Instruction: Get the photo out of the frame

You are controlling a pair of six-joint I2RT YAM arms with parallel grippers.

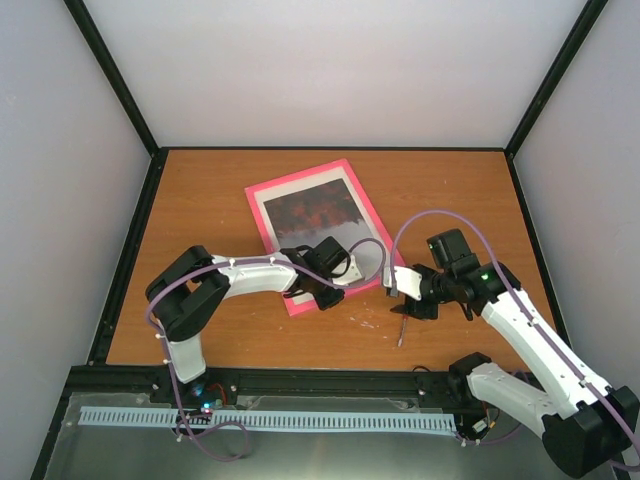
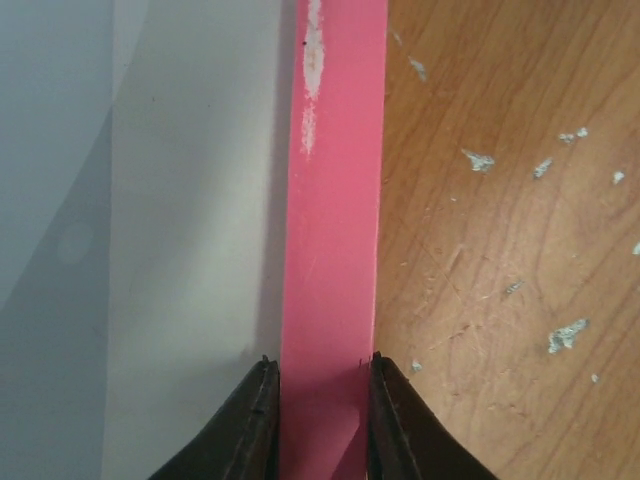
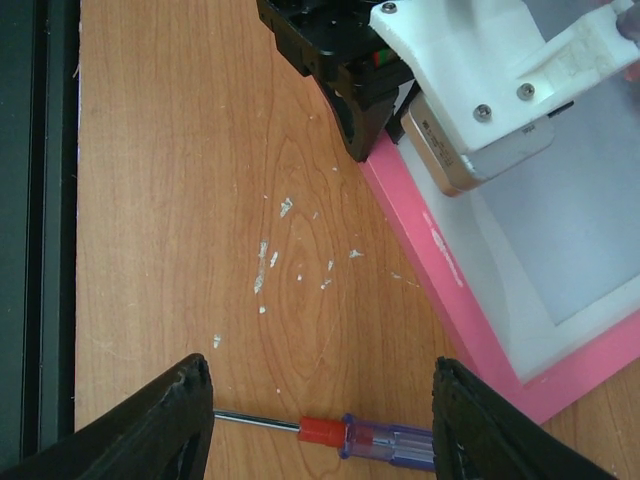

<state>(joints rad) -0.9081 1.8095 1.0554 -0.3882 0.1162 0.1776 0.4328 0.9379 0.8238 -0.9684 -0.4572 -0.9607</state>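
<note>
The frame (image 1: 362, 203), with a bright pink border, lies flat in the middle of the table. The photo (image 1: 308, 212) sits inside it, dark red-black at the far end and pale at the near end. My left gripper (image 1: 322, 280) is near the middle of the frame's near edge. In the left wrist view its fingers (image 2: 258, 425) stand on either side of the pink border (image 2: 335, 250) and touch both its edges. My right gripper (image 3: 320, 415) is partly open well above the table, to the right of the frame.
A small screwdriver (image 3: 400, 443) with a red collar and clear blue handle lies on the wood below my right fingers; it also shows in the top view (image 1: 401, 326). The left arm's wrist (image 3: 480, 70) hangs over the frame's near edge. Black posts and grey walls ring the table.
</note>
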